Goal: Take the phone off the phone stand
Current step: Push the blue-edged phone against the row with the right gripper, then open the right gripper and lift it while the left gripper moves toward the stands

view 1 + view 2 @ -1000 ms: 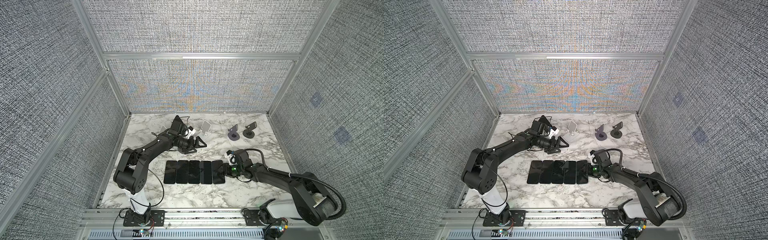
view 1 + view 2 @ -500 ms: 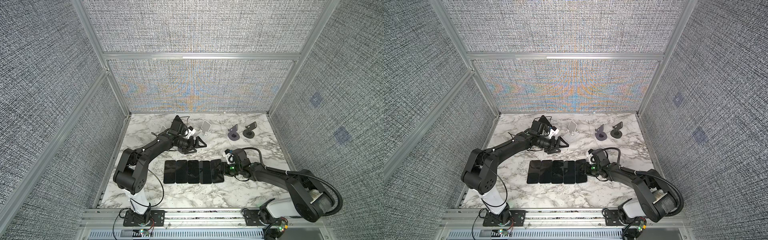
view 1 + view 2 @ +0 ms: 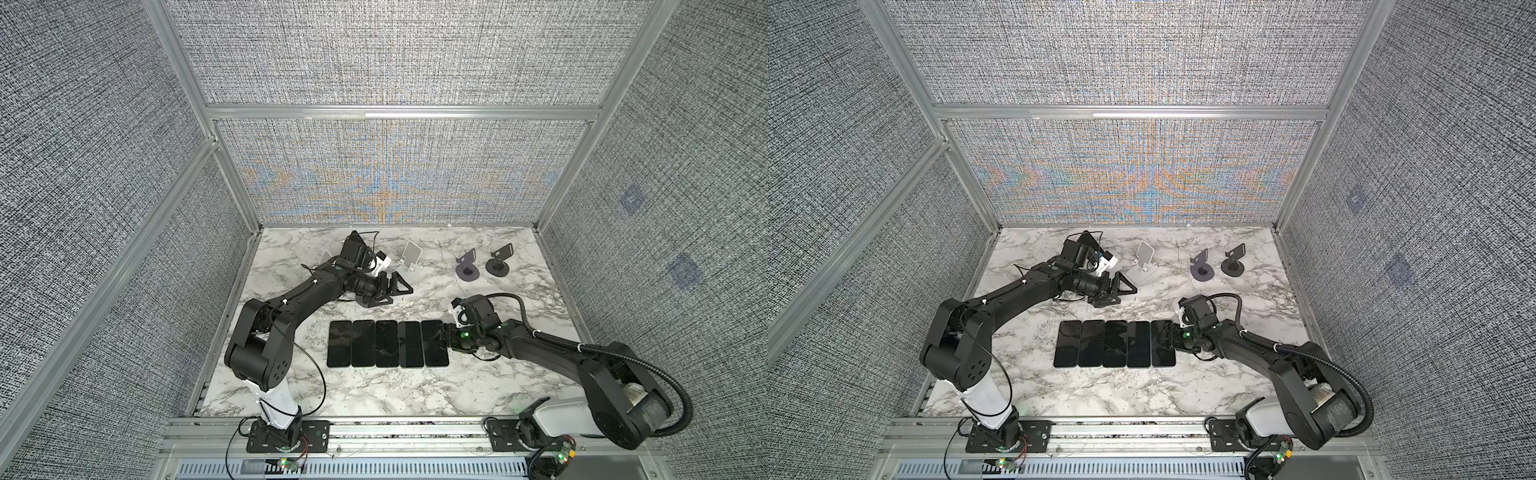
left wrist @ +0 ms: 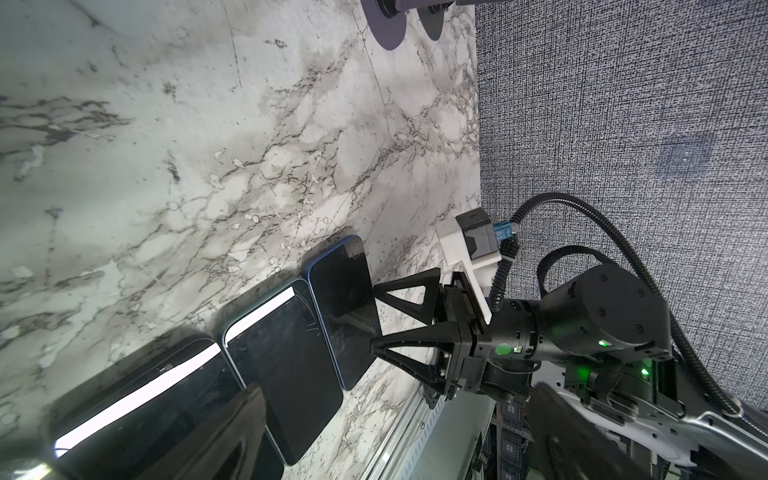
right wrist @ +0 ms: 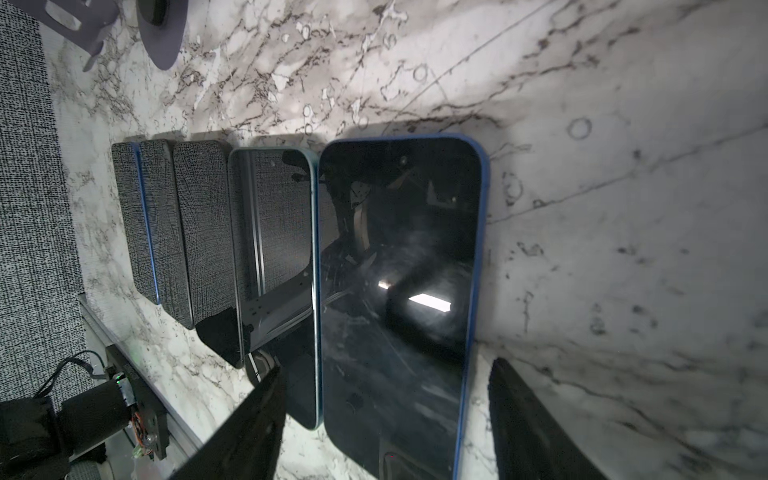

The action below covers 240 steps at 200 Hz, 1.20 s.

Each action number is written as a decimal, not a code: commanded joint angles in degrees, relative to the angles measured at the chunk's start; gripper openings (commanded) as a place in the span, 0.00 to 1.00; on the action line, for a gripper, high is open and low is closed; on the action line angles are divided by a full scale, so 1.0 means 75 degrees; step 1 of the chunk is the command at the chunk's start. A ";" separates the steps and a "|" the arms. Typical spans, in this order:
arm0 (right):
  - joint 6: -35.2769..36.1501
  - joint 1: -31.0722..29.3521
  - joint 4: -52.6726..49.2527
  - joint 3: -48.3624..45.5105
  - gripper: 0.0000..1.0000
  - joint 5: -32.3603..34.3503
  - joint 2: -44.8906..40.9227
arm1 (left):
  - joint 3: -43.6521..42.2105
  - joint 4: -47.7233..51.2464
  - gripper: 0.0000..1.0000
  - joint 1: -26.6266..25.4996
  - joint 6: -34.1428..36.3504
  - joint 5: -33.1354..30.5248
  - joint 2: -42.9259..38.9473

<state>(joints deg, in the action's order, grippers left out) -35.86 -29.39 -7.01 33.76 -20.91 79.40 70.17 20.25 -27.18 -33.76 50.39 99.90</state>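
A dark phone with a blue edge [image 3: 434,343] [image 5: 399,270] lies flat on the marble table [image 3: 374,395], rightmost in a row of several phones. My right gripper [image 3: 442,334] [image 5: 386,365] stands open at its right end, one finger on each side, with a gap showing at the blue edge. My left gripper [image 3: 395,293] [image 4: 399,436] hangs open and empty near the back. Just behind it is a white phone stand [image 3: 409,259], which holds nothing. The left wrist view shows the right gripper [image 4: 372,315] at the same phone [image 4: 345,307].
A purple-grey stand [image 3: 467,268] and a black stand [image 3: 498,266] are at the back right, both bare. Another white stand [image 3: 326,257] peeks out behind the left arm. The other phones [image 3: 376,343] lie side by side, touching. Fabric walls enclose the table.
The right gripper's jaws have spread apart around the rightmost phone, which has slid slightly left against the row. The left arm has not moved.
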 commanded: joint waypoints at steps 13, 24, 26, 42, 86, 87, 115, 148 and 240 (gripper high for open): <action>-0.0155 -0.0019 -0.0044 -0.0090 0.67 -0.0093 0.0085 | 0.0059 0.0069 0.99 0.0013 0.0165 -0.0052 -0.0071; -0.0192 -0.0019 0.0006 -0.0101 0.67 -0.0127 0.0082 | 0.0066 0.0088 0.99 0.0007 0.0177 -0.0052 -0.0086; -0.0195 -0.0019 0.0002 -0.0105 0.67 -0.0130 0.0085 | 0.0066 0.0083 0.99 0.0013 0.0177 -0.0051 -0.0074; -0.0201 -0.0019 0.0020 -0.0106 0.67 -0.0142 0.0077 | 0.0066 0.0080 0.99 0.0014 0.0177 -0.0051 -0.0085; -0.0293 -0.0015 0.0111 -0.0125 0.67 -0.0192 0.0084 | 0.0066 0.0099 0.99 0.0011 0.0189 -0.0057 -0.0070; -0.0293 -0.0011 0.0106 -0.0128 0.67 -0.0191 0.0081 | 0.0066 0.0100 0.99 0.0007 0.0189 -0.0054 -0.0074; -0.0312 0.0001 0.0091 -0.0145 0.67 -0.0166 0.0041 | 0.0066 0.0109 0.99 0.0008 0.0192 -0.0068 -0.0085; -0.0438 0.0050 0.0230 -0.0199 0.67 -0.0245 -0.0003 | 0.0077 0.0136 0.99 0.0013 0.0221 -0.0079 -0.0099; 0.0046 0.0144 -0.1058 0.0218 0.67 0.0818 -0.0948 | 0.0165 0.0236 0.99 0.0140 0.0271 -0.0245 -0.0342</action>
<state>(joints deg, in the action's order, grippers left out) -37.82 -28.42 -9.72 33.93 -18.90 74.56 70.91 22.00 -26.83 -32.49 49.41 98.48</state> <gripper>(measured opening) 0.674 0.988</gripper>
